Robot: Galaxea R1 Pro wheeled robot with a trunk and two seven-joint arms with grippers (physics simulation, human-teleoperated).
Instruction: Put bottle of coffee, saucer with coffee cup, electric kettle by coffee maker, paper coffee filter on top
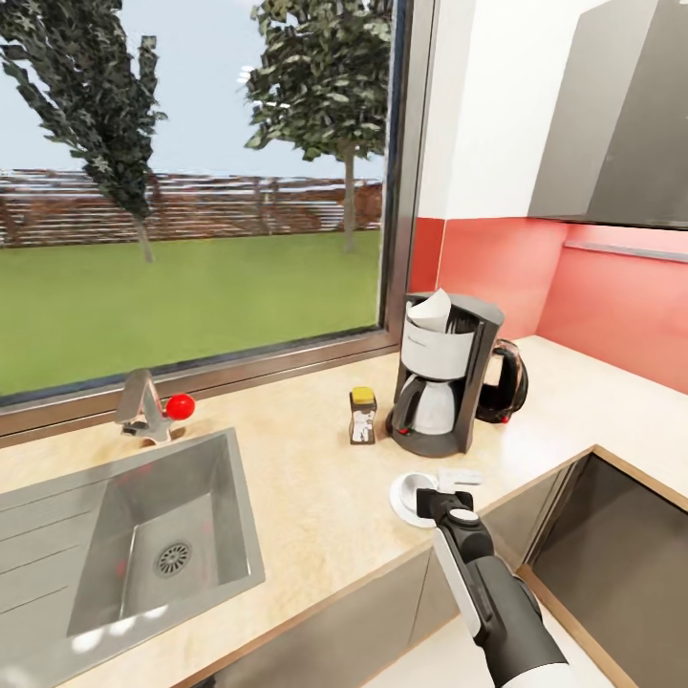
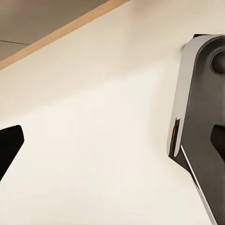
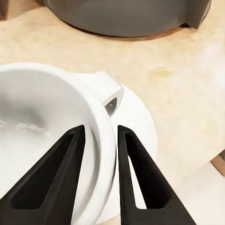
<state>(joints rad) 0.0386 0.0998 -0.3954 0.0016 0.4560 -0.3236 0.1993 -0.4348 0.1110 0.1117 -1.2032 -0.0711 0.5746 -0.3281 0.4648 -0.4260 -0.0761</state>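
We see the right gripper (image 3: 101, 154) pinching the coffee cup (image 3: 42, 136) rim, cup sitting on the saucer (image 1: 401, 505) at lower center of the kitchen countertop (image 1: 306, 478), just below the coffee maker (image 1: 441, 373). Left gripper: can't tell.

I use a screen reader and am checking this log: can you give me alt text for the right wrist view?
The right gripper has its two black fingers astride the rim of the white coffee cup, one inside and one outside, beside its handle. The cup sits on the white saucer on the light kitchen countertop, with the coffee maker base beyond.
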